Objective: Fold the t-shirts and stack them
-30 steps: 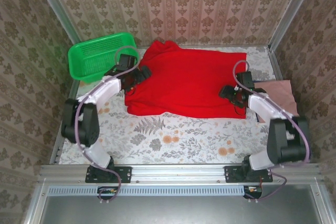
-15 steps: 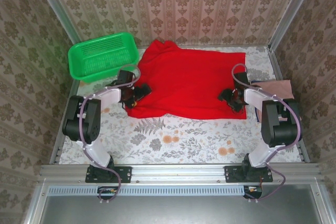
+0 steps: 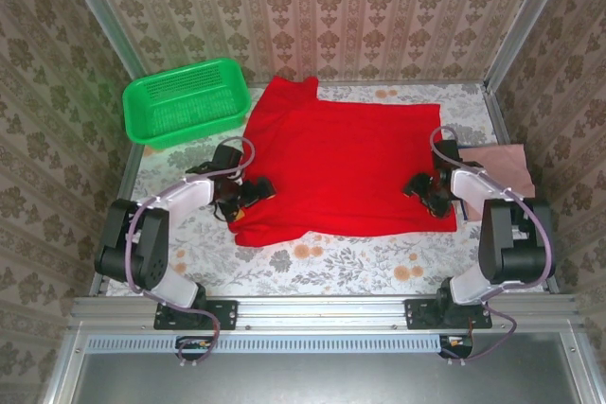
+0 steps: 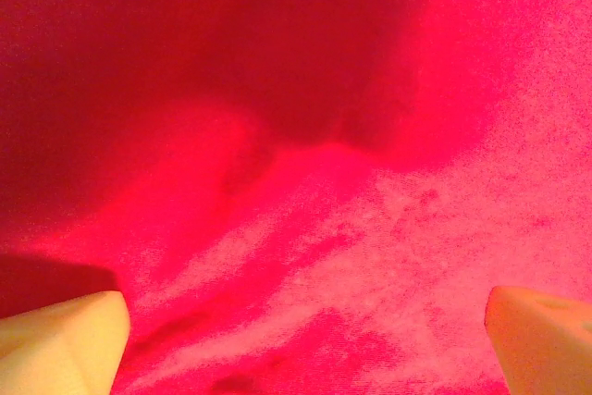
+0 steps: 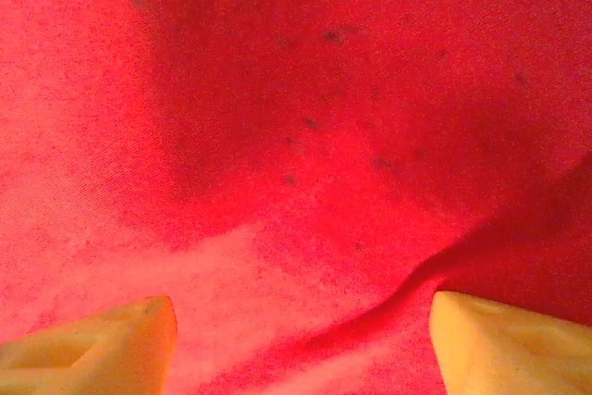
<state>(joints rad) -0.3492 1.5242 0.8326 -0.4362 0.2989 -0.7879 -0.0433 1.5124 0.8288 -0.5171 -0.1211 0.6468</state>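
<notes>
Here the red t-shirt (image 3: 346,163) lies spread flat just beside the green basket (image 3: 185,99), showing plain red with soft wrinkles. Its long axis runs away from the basket. The left gripper (image 3: 244,194) sits on the basket-side edge and the right gripper (image 3: 426,191) on the opposite edge. Both have fingers (image 4: 65,335) released, with cloth beneath. The pink t-shirt (image 3: 502,163) lies farthest from the basket.

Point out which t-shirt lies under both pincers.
The bright red cloth t-shirt, spread wide in the middle; the dusty pink cloth t-shirt sits off at the right edge.
</notes>
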